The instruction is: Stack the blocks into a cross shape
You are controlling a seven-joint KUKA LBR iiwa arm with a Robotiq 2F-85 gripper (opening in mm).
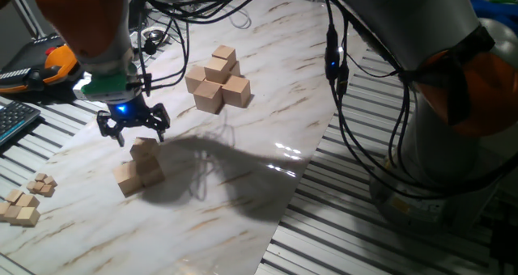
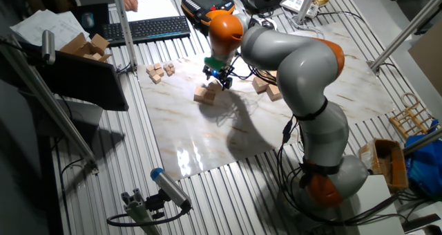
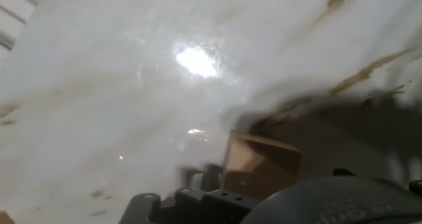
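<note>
Several larger blocks lie in two groups on the marble board. A small pile of blocks (image 1: 139, 168) (image 2: 204, 94) sits near the board's left side, with one block on top of the lower ones. My gripper (image 1: 132, 129) (image 2: 219, 79) hovers just above that pile, open, with nothing between its fingers. A second, larger cluster of blocks (image 1: 217, 81) (image 2: 266, 87) rests farther along the board. In the hand view one tan block (image 3: 260, 165) shows close below, blurred, beside the dark finger (image 3: 198, 201) parts at the bottom edge.
A cluster of tinier wooden cubes (image 1: 24, 202) (image 2: 159, 72) lies on the board near its corner. A keyboard (image 2: 148, 29) and an orange pendant (image 2: 207, 1) sit behind. Cables (image 1: 340, 89) hang from the arm over the board's edge.
</note>
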